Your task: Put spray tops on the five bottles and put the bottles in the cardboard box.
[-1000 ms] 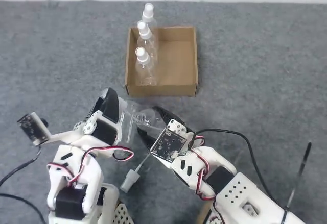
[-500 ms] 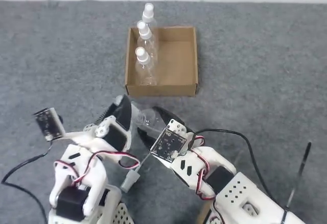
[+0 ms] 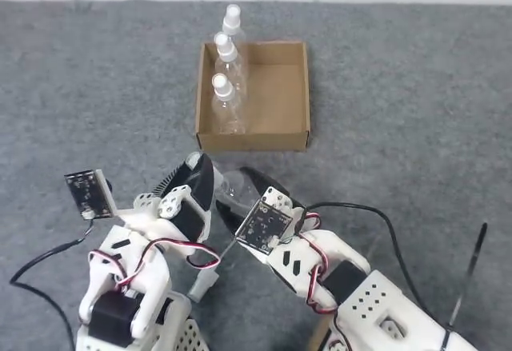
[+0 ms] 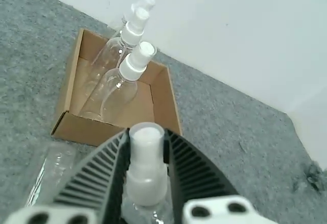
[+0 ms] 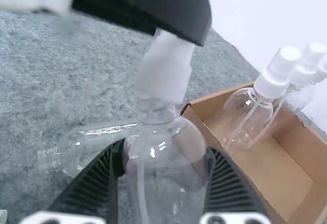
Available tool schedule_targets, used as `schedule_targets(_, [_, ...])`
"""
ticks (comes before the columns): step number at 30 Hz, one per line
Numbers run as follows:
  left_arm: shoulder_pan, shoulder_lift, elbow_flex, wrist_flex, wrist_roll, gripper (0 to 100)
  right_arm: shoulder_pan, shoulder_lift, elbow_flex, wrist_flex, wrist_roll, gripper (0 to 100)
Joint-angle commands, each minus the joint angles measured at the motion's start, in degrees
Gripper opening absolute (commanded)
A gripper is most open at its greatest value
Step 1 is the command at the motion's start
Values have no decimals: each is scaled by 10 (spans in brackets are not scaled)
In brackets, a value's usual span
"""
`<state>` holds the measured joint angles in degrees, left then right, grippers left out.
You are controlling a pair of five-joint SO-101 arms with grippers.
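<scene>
Jaws of the left gripper [image 4: 148, 137] pinch a white plastic spray top [image 5: 166, 66] from both sides, and that top sits on the neck of a clear plastic bottle [image 3: 232, 185]. The right gripper [image 5: 164, 155] clamps the bottle's rounded body between its black ribbed jaws. In the high view the left arm comes to this bottle from 7 o'clock and the right arm from 5 o'clock. Everything rests on a grey carpeted table surface [image 3: 400, 111]. At 12 o'clock from the held bottle sits a square, open brown cardboard box [image 3: 276, 139]. Two clear upright bottles with white spray tops [image 3: 228, 111] [image 3: 230, 63] stand inside along its 9 o'clock wall. A third capped bottle [image 3: 232, 19] stands at the box's 11 o'clock corner, and I cannot tell whether it is inside or just behind the far wall. Another clear bottle [image 5: 87, 142], its neck bare, lies on its side on the carpet just beside the held one. A loose white spray top with a thin dip tube [image 3: 204, 281] lies on the carpet at 7 o'clock from the held bottle, between the two arms.
</scene>
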<state>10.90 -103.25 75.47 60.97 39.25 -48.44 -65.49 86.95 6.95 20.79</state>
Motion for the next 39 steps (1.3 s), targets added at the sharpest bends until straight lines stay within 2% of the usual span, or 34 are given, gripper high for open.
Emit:
schedule_targets(1, [3, -13, -7, 9, -5, 17, 7, -18, -23, -7, 4, 6])
schedule_targets(3, [4, -13, -15, 24, -5, 43, 7, -18, -25, -7, 4, 6])
schedule_targets(8, [4, -13, -28, 56, -4, 222, 7, -17, -25, -7, 4, 6])
schedule_targets(11, [4, -13, -29, 64, -3, 284, 7, -17, -26, -7, 4, 6])
schedule_targets(18, [0, -13, -55, 65, -1, 287, 22, -17, -33, -7, -16, 6])
schedule_targets(22, [-3, -13, -80, 66, 32, 288, 23, -17, -35, -7, -17, 6])
schedule_targets(26, [-5, -13, -86, 65, 34, 288, 23, -17, -34, -7, -17, 6])
schedule_targets(34, [-79, -13, -86, 62, 37, 288, 23, -17, -34, -7, -17, 6])
schedule_targets(39, [-131, -13, -86, 53, 80, 288, 23, -17, -34, -12, -18, 6])
